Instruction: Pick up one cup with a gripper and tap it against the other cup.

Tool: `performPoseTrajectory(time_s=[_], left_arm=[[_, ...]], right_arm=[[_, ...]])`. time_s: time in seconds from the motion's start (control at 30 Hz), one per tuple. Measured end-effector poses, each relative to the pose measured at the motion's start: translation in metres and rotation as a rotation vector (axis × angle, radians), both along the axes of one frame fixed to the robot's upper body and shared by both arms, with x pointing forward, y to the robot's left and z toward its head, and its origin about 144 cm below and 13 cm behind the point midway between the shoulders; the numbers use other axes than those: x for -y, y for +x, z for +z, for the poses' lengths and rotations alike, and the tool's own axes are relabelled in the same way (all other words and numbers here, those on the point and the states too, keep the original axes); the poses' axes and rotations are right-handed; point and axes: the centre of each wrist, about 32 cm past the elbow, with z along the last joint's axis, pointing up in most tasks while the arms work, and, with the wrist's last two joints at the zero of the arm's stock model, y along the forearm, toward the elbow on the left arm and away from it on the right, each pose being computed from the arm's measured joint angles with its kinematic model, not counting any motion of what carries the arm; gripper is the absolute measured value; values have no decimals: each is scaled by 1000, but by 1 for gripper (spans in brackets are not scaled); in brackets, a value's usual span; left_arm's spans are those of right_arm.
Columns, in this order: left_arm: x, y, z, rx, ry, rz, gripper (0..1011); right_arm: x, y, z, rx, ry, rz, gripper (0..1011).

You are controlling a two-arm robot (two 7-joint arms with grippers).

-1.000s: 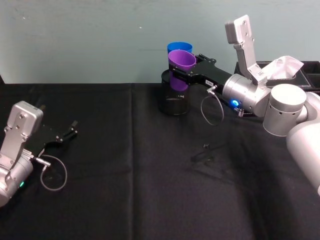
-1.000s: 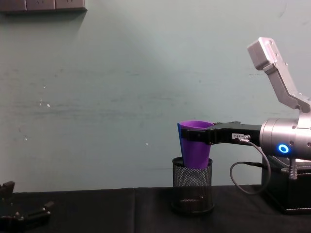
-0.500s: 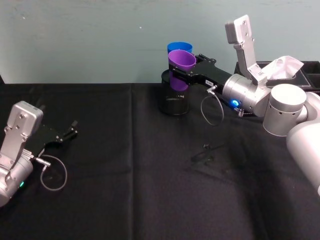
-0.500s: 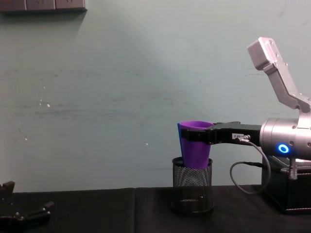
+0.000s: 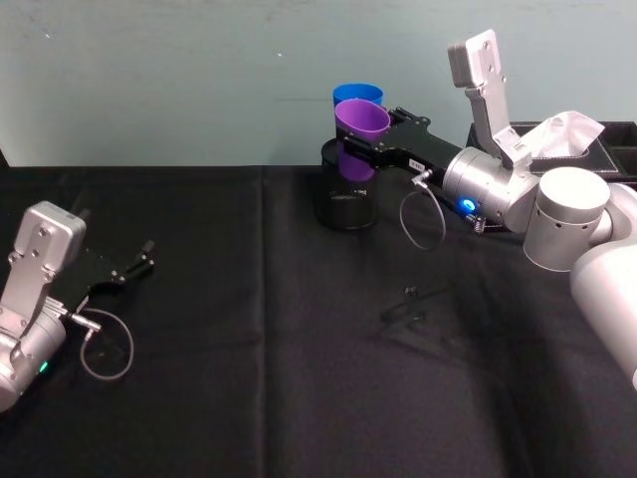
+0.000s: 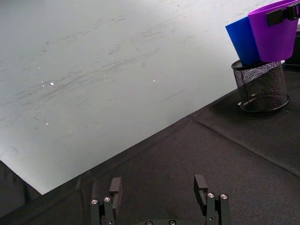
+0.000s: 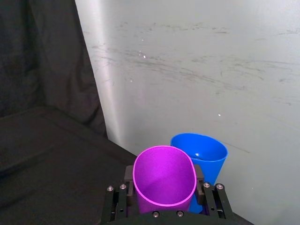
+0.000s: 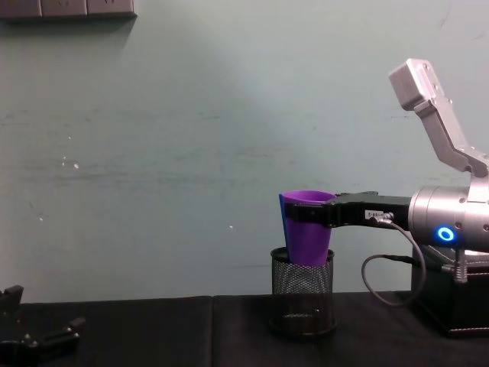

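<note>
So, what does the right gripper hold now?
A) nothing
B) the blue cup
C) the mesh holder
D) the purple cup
D: the right gripper is shut on the sides of the purple cup, with the blue cup just behind it.

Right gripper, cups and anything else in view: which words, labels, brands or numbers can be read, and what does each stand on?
The white label on the right gripper: printed characters, too small to read.
No text is visible on the purple cup, the blue cup, the mesh pen holder or the left gripper.
</note>
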Motion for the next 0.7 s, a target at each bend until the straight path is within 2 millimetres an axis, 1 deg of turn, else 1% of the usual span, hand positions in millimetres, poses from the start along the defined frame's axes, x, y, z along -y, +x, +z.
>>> performPoseTrajectory(time_s=[0.2,0.37,0.57,0.7], left_arm=[[0,0,0,0,0,0,1000],[0,0,0,0,0,0,1000],[0,0,0,0,0,0,1000],[0,0,0,0,0,0,1000]], right_arm=[[0,-1,1,3,2,2,722],[0,-5,4,15,15,15,722],[-1,-17,9,20,35,39,722],[1,-29,11,15,45,55,722]])
